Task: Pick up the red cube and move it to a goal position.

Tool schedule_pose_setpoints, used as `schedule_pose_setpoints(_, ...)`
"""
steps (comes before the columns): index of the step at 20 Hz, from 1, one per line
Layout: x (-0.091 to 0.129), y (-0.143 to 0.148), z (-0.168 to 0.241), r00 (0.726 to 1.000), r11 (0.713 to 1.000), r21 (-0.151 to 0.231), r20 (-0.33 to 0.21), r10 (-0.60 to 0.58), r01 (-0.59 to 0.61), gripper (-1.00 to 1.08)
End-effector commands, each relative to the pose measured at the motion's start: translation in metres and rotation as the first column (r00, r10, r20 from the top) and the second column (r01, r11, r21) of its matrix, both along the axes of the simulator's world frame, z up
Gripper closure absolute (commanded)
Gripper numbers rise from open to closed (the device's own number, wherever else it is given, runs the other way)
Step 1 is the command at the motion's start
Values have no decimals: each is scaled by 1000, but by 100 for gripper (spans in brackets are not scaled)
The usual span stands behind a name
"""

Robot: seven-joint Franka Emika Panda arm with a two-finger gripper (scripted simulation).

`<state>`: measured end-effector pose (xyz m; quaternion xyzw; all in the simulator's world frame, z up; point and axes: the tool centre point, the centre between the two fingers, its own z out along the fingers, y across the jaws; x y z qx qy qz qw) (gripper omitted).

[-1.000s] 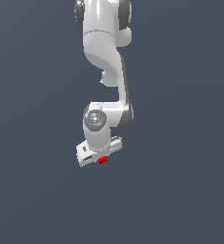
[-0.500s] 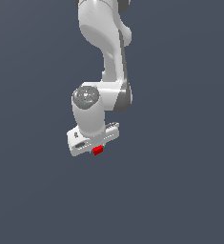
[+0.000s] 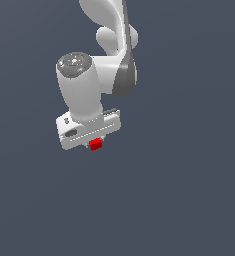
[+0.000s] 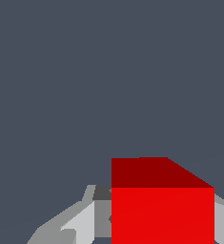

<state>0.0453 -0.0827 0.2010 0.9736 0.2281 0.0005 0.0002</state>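
Exterior view: gripper (image 3: 93, 143) clenched on the red cube (image 3: 95, 145), cube peeking out at six o'clock.

Arm (image 3: 109, 55) enters exterior view from 12 o'clock, runs down to centre. Gripper (image 3: 94, 142) at arm's 6 o'clock end, just left of frame centre. Red cube (image 3: 95, 145) directly under gripper body, touching it, between fingers. Wrist view: red cube (image 4: 162, 205) up against camera, fingers (image 4: 80, 219) flanking it on both sides.
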Motion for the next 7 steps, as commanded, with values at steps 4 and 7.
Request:
schedule_pose_setpoints(4, -2, -5, 21, 1000, 1000, 0, -1, 0, 0, 108)
schedule_pose_setpoints(7, -2, -5, 24, 1000, 1000, 0, -1, 0, 0, 108)
